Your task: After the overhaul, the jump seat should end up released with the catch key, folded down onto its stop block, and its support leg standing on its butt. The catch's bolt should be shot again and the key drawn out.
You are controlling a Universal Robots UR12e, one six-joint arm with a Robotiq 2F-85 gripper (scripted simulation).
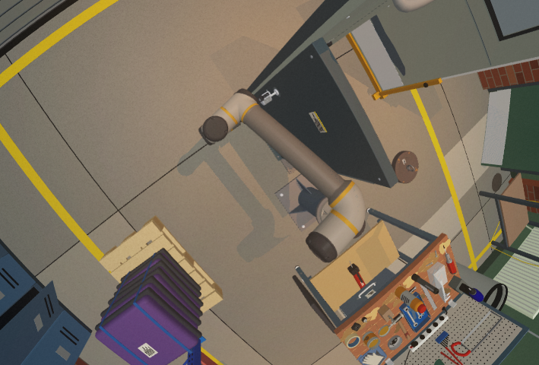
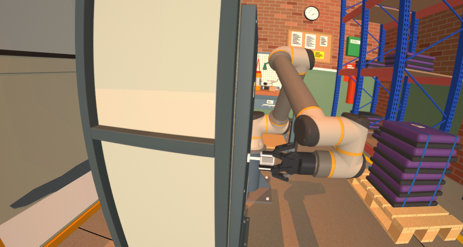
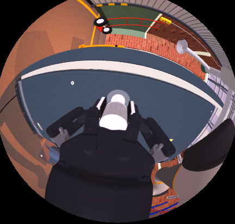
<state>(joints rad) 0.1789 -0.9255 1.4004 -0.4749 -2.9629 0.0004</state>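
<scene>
My gripper (image 2: 266, 160) (image 3: 116, 108) (image 1: 266, 98) is closed around the knurled silver head of the catch key (image 3: 113, 115) (image 2: 267, 160), which I hold level with its stem running into the dark panel of the jump seat (image 1: 321, 120) (image 3: 119, 97). The seat panel stands upright, folded against the tall grey-framed wall section (image 2: 155, 116). A round brown disc (image 1: 405, 167) sticks out at the panel's far corner. The catch's bolt and the support leg are hidden from me.
The wall section with cream panels fills the left of the second side camera. A pallet of strapped purple cushions (image 2: 414, 161) (image 1: 149, 310) stands behind my arm. A workbench with a tool pegboard (image 1: 403, 305) stands beside the arm's base plate (image 1: 300, 202). Yellow floor lines border the cell.
</scene>
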